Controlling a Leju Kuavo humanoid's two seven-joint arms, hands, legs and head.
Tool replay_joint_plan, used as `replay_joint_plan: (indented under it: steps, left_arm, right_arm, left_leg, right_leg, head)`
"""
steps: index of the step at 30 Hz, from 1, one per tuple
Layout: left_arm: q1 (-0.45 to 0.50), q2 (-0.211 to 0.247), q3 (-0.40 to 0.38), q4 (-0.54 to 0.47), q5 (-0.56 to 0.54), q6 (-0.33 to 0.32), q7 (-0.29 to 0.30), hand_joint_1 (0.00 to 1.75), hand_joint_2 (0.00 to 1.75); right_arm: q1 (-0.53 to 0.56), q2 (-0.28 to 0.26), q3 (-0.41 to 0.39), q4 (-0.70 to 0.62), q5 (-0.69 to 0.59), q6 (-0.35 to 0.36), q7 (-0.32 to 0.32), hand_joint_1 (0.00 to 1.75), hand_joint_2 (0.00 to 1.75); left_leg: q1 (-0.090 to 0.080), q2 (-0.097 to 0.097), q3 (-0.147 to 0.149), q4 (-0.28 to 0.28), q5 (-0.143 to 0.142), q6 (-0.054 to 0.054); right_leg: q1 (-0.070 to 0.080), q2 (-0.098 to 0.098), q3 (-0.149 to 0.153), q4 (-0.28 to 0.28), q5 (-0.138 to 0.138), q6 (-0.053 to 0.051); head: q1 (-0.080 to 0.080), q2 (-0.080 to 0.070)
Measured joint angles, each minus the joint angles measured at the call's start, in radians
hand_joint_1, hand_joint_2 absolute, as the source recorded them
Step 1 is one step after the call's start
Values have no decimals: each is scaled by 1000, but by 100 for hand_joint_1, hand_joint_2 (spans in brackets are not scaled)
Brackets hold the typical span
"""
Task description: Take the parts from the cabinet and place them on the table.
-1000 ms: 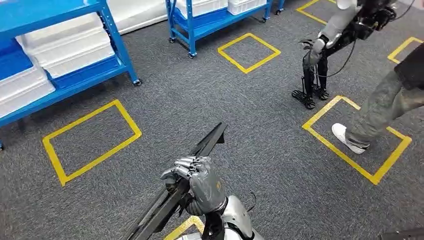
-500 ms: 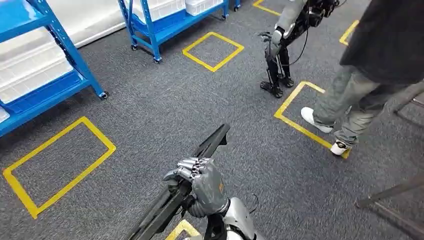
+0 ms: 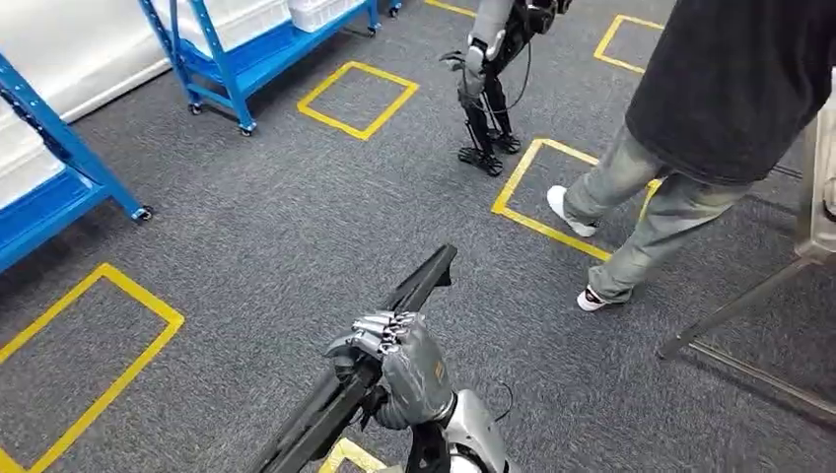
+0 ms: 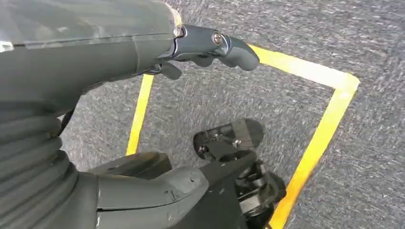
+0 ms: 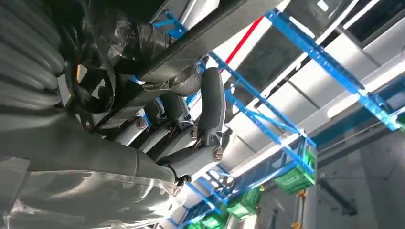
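- Right hand [image 3: 399,365]: lower centre of the head view, fingers wrapped around a long black part [image 3: 370,370]. In the right wrist view the same hand [image 5: 191,138] has its fingers folded over the bar [image 5: 200,43].
- Long black part: runs diagonally from the bottom edge, left of centre, up to a tip at mid-frame, held above the grey carpet [image 3: 296,217]. No lettering can be read on it.
- Left hand [image 4: 210,45]: in the left wrist view it hangs over carpet and yellow tape; fingers curled inward with nothing in them.
- Yellow tape squares [image 3: 358,99]: marked on the carpet at upper centre, lower left and right of centre. No text on them.
- Blue shelving racks [image 3: 227,59]: upper left, carrying white bins; no labels legible.
- Person [image 3: 690,128]: upper right, dark top, grey trousers, white shoes, standing on a tape square.
- Second robot [image 3: 488,79]: top centre, dark legs, silver arm.
- Metal frame legs [image 3: 734,310]: right edge.
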Motion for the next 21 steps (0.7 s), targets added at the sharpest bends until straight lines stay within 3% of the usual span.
replay_joint_plan:
  steps: [1,2,3,5,6,7,9,10,11,12,15,16,18,19,21]
  left_arm:
    - [0,-1,0,0,0,0,0,0,175]
    - [-2,-1,0,0,0,0,-1,0,175]
    - [-2,-1,0,0,0,0,0,0,175]
    - [2,0,0,0,0,0,0,0,175]
    - [3,0,0,0,0,0,0,0,175]
    - [5,0,0,0,1,0,0,0,175]
    - [3,0,0,0,2,0,0,0,175]
    - [2,0,0,0,2,1,0,0,175]
    - [4,0,0,0,2,3,0,0,175]
    - [4,0,1,0,2,3,-1,0,175]
    - [3,3,1,0,2,4,0,0,175]
    - [3,3,1,0,2,4,-1,0,175]
    - [1,3,1,0,2,4,-1,0,175]
    - [2,3,1,0,2,4,-1,0,175]
    - [5,5,1,0,2,6,0,0,175]
  right_arm:
    - [1,1,0,-3,0,0,0,175,175]
    - [0,0,0,-3,0,-1,-1,175,175]
    - [-4,3,0,-3,1,0,0,175,175]
    - [-4,5,0,-2,1,1,0,175,175]
    - [-4,5,0,-2,1,2,0,175,175]
    - [-4,5,0,-2,1,2,0,175,175]
    - [-5,6,0,-2,2,4,0,175,175]
    - [-6,7,0,-2,2,4,0,175,175]
    - [-7,8,0,-2,3,4,0,175,175]
    - [-11,8,0,-2,3,4,0,175,175]
    - [-12,11,0,-2,3,4,0,175,175]
    - [-12,11,0,-2,3,4,0,175,175]
    - [-16,11,0,-3,3,2,0,175,175]
    - [-18,11,0,-3,3,2,0,175,175]
    - [-17,11,0,-2,3,2,0,175,175]
  left_leg:
    - [3,-10,-4,5,-12,-8]
    - [6,-66,-9,34,-34,-10]
    - [7,-95,-36,95,-71,-10]
    - [8,-112,-116,264,-144,-16]
    - [8,-113,-147,320,-154,-17]
    - [8,-113,-154,324,-138,-18]
    - [12,-117,-104,196,-45,-17]
    - [15,-133,-63,103,5,-17]
    - [21,-189,-36,43,10,-14]
    - [22,-215,-32,23,5,-13]
    - [13,-187,-34,31,6,1]
    - [24,-172,-31,17,14,13]
    - [18,-144,-25,9,18,30]
    - [15,-130,-25,9,18,32]
    - [10,-97,-25,10,14,35]
  right_leg:
    - [-15,11,9,-12,7,-10]
    - [-15,21,11,-16,9,-15]
    - [-16,28,10,-16,9,-19]
    - [-13,52,11,-16,9,-23]
    - [-12,66,11,-14,9,-23]
    - [-13,80,11,-13,9,-22]
    - [-15,111,13,-6,6,-19]
    - [-16,124,14,1,3,-15]
    - [-18,135,9,7,-2,-10]
    - [-12,145,0,19,-3,-4]
    - [-23,178,-12,9,9,16]
    - [-18,188,-15,11,8,22]
    - [-14,88,-47,84,-43,24]
    - [-15,63,-85,160,-81,27]
    - [-20,49,-162,314,-138,32]
  head:
    - [0,0]
    - [0,0]
    - [-1,0]
    - [0,0]
    - [0,0]
    - [0,0]
    - [0,0]
    - [0,0]
    - [0,0]
    - [0,0]
    - [0,0]
    - [-1,0]
    - [2,0]
    - [2,0]
    - [2,0]
